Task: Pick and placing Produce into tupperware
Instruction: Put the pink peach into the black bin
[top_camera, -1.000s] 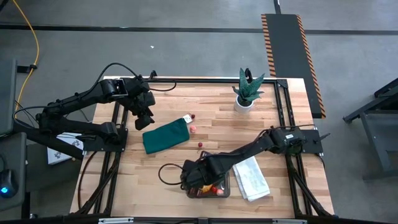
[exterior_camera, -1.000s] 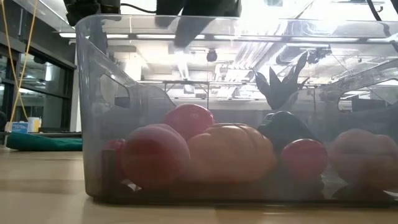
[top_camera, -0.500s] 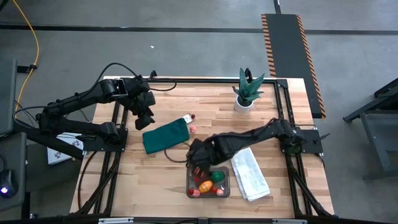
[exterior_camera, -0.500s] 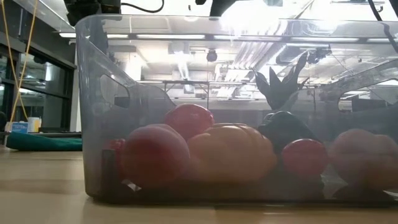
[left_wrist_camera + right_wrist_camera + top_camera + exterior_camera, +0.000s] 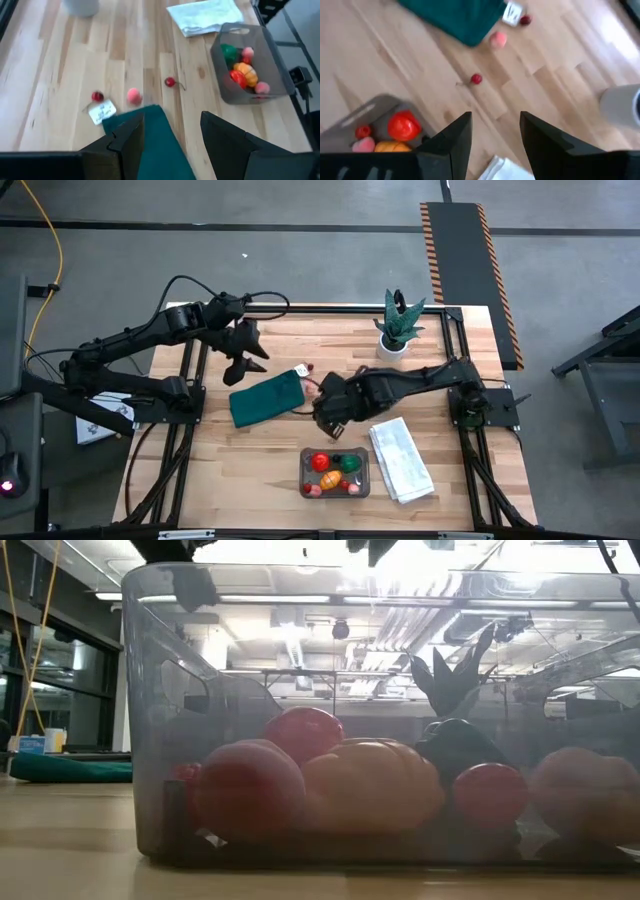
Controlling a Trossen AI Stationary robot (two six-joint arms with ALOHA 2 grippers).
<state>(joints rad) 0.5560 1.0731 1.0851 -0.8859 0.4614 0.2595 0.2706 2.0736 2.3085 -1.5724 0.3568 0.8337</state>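
The clear grey tupperware stands near the table's front edge, holding red, orange, green and pink produce. Three loose pieces lie on the wood by the dark green cloth: a dark red one, a pink one and a small red cherry. My right gripper hangs open above the table between the tupperware and the cloth, with nothing between its fingers. My left gripper hovers open above the cloth's far left end, also holding nothing.
A folded white towel lies right of the tupperware. A green spiky plant in a white pot stands at the far edge. A small white tag lies at the cloth's corner. Bare wood stretches left of the tupperware.
My right gripper has risen out of the tupperware and gone toward the far edge, uncovering the produce inside; it now hangs over the bare wood by the loose cherry. My left gripper has turned and tipped, shifting slightly toward the table's right. Neither has changed its opening.
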